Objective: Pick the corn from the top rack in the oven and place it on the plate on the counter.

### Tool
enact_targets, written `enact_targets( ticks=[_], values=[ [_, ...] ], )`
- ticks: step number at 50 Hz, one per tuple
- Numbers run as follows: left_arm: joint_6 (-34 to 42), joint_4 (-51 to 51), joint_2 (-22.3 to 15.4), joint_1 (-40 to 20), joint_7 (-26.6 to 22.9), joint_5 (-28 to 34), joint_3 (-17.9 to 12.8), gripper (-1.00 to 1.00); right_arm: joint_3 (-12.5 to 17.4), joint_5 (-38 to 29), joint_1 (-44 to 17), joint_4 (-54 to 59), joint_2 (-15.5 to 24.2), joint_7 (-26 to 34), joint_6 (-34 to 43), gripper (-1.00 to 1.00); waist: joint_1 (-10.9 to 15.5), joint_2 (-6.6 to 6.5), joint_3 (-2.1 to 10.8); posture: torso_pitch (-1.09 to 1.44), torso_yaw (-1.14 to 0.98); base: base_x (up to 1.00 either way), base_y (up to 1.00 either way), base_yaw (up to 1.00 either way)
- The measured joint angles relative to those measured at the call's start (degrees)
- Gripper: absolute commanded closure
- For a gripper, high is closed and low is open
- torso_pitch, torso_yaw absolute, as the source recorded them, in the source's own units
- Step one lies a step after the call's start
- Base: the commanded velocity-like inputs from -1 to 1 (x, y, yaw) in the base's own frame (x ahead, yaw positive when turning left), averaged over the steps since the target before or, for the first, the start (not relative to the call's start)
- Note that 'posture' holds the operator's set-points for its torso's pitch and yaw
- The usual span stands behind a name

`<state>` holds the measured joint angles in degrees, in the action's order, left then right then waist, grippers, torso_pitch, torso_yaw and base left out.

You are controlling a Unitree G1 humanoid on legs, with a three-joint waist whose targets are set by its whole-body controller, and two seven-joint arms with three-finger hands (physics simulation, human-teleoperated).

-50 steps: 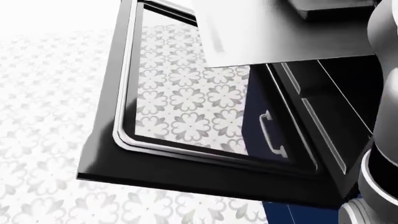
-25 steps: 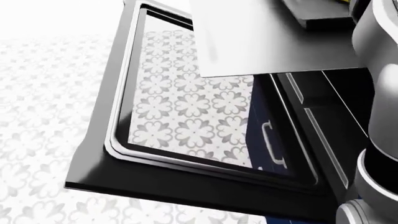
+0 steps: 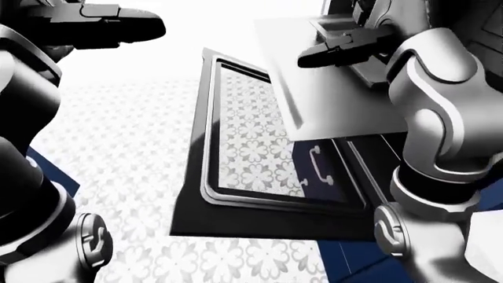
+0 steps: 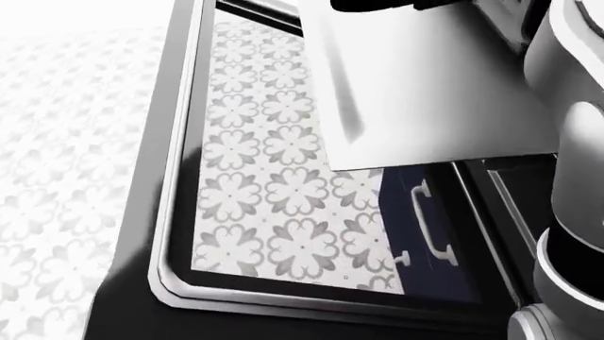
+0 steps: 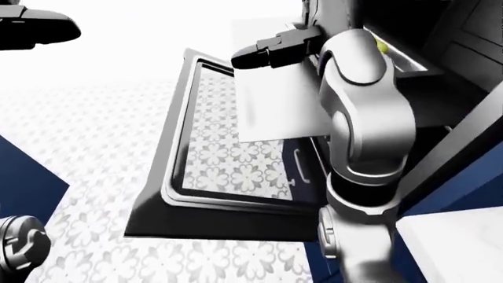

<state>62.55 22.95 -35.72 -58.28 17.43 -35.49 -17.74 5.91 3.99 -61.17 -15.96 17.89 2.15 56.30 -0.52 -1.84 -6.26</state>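
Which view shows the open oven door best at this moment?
The left-eye view: the whole oven door shows, glass pane and dark frame, under the pulled-out rack tray. The right-eye view hides its right edge behind the right arm; the head view crops it.

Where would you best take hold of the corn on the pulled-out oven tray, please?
Only a yellow sliver of the corn shows, so its lie is unclear. Likely grip its middle from above: the flat tray beneath leaves it open overhead.
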Motion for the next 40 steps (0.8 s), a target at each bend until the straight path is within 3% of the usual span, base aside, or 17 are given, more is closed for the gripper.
enact_targets(
  ticks=[3, 8, 13, 19, 23, 26, 30, 33, 35, 37, 40],
  values=[
    [-0.53, 0.54, -0.41, -0.7, 0.0, -0.36, 0.21, -1.0, 0.84, -0.51, -0.52, -0.72, 0.28, -0.09, -0.01, -1.0, -0.14, 1.88, 0.34, 0.0, 0.0, 0.0, 0.0, 0.0],
    [-1.28, 0.61, -0.73, -0.95, -0.45, -0.95, 0.89, -1.0, 2.08, -1.39, -1.94, -0.65, 1.27, -0.7, 0.93, -1.0, -0.1, 0.44, 1.92, 0.0, 0.0, 0.0, 0.0, 0.0],
    [-2.3, -0.26, -1.0, -0.85, -0.92, -0.36, 0.66, -1.0, 0.8, -2.44, -8.67, 0.85, 3.56, 0.1, 5.85, -1.0, -0.19, -0.25, 1.79, 0.0, 0.0, 0.0, 0.0, 0.0],
    [-2.81, -1.43, -0.91, -0.04, -1.46, 0.44, 0.75, -1.0, -1.71, -4.89, -20.4, 7.95, 5.07, 3.31, 8.62, -1.0, -0.67, -0.03, 1.56, 0.0, 0.0, 0.01, 0.0, 0.0],
    [-2.56, -1.83, -0.88, 0.29, -1.58, 0.27, 0.78, -1.0, -2.21, -6.9, -23.63, 13.21, 4.54, 5.83, 8.0, -1.0, -0.13, 0.25, 1.62, 0.0, 0.0, 0.24, 0.0, 0.0],
    [-2.73, -1.2, -1.57, -0.36, -1.4, 0.46, 0.01, -1.0, -2.44, -8.29, -26.38, 16.17, 4.69, 7.37, 7.23, -1.0, 0.42, 1.44, 1.67, 0.0, 0.0, 0.38, 0.0, 0.0],
    [-3.32, -0.18, -1.97, -0.74, -0.9, 0.71, -1.1, -1.0, -2.32, -10.21, -27.95, 16.09, 4.55, 8.96, 5.5, -1.0, 0.74, 1.76, 2.58, 0.0, 0.0, 0.38, 0.0, 0.0],
    [-3.46, -0.04, -2.05, -1.23, -0.9, 0.4, -0.83, -1.0, -1.94, -11.66, -28.56, 16.95, 4.58, 9.66, 5.14, -1.0, 0.96, 3.44, 2.54, 0.0, 0.0, 0.38, 0.0, 0.0],
    [-3.36, 0.35, -1.43, -0.56, -1.02, -0.05, -0.11, -1.0, -1.34, -12.59, -27.85, 17.51, 4.75, 9.92, 5.21, -1.0, 0.11, 2.55, 1.79, 0.0, 0.0, 0.38, 0.0, 0.0],
    [-2.76, -0.12, -1.15, -0.14, -1.32, -0.66, 1.01, -1.0, -0.98, -13.64, -26.93, 17.94, 4.83, 10.08, 5.88, -1.0, -0.11, 2.96, 1.35, 0.0, 0.0, 0.37, 0.0, 0.0],
    [-2.15, -0.45, -1.39, -0.35, -1.33, -1.04, 0.78, -1.0, -1.28, -14.79, -27.36, 18.66, 4.52, 10.3, 6.36, -1.0, 0.27, 2.18, 1.91, 0.0, 0.0, 0.13, 0.0, 0.0]
  ],
)
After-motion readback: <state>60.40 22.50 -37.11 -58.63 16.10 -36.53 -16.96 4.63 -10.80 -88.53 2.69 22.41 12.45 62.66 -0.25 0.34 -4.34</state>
